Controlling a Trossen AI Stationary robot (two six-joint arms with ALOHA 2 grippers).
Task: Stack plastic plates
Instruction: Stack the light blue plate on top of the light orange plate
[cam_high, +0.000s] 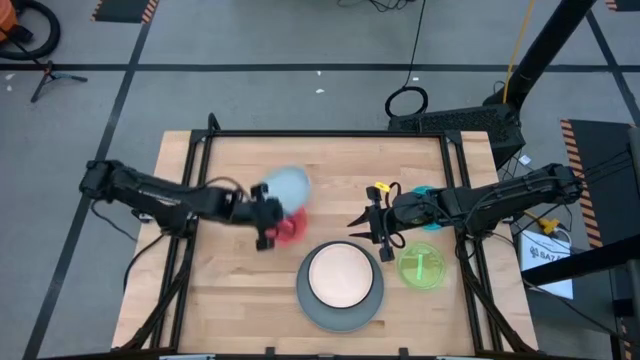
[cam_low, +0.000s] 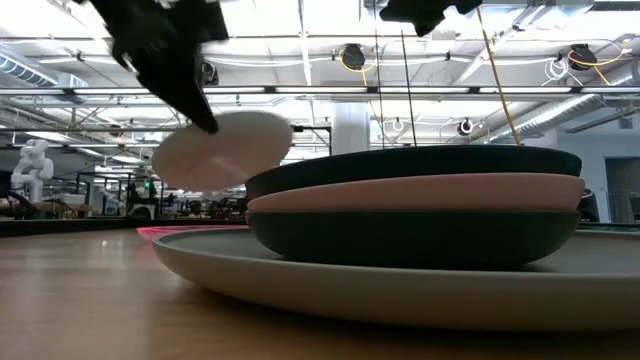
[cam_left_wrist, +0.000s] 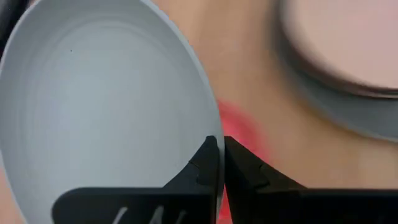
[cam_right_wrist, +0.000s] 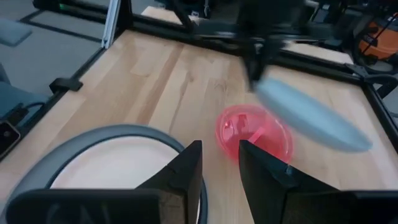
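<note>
A: Left arm?
B: Reaches in from the table's (cam_high: 180, 300) left edge toward its middle. Left gripper (cam_high: 268, 222) raised off the table top, fingers (cam_left_wrist: 208, 163) pinched together on the rim of the pale blue plate (cam_high: 287, 184).

A: Right arm?
B: Comes from the table's right edge, wrist turned inward. Right gripper (cam_high: 372, 232) hangs right of centre, fingers (cam_right_wrist: 186, 165) parted, nothing between them.

Overhead looks down; low level, near grey plate (cam_low: 330, 290); wrists close.
</note>
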